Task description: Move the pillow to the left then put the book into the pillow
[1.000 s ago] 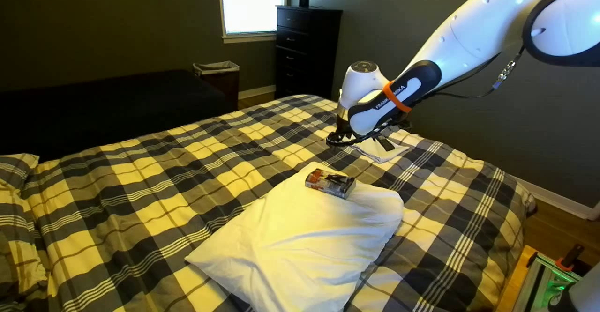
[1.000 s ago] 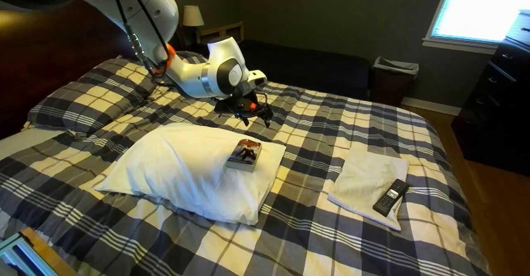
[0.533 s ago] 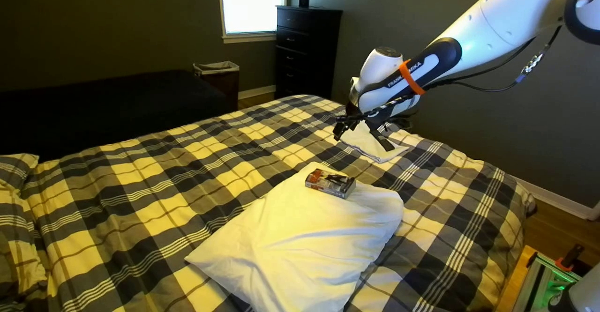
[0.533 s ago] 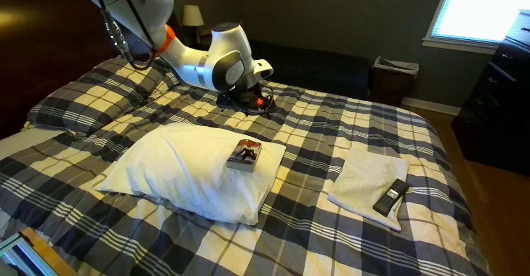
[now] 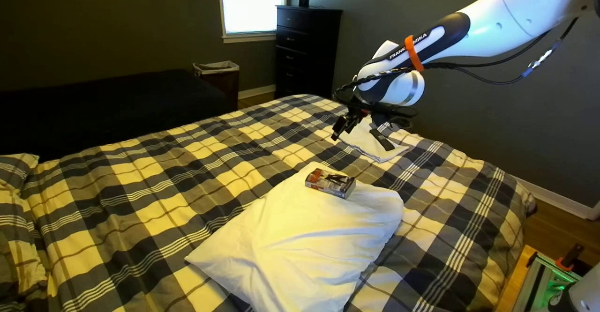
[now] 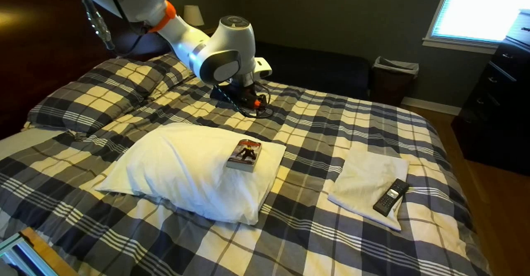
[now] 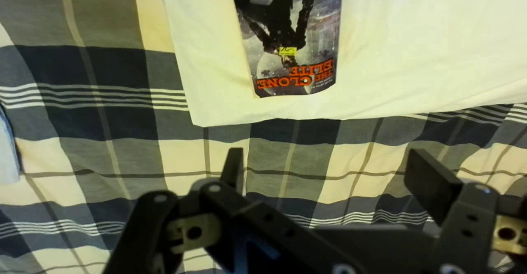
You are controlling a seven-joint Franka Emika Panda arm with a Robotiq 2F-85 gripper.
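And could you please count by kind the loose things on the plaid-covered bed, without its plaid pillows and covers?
White textiles: 2 (white pillow, folded white cloth)
Books: 1 (paperback book)
Electronics: 1 (remote control)
Total: 4

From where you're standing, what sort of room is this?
Most likely a bedroom: a plaid-covered bed fills much of both exterior views, a white pillow lies on it, and in an exterior view a dark chest of drawers stands beyond it.

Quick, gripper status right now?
Gripper: open, holding nothing; the book lies on the pillow.
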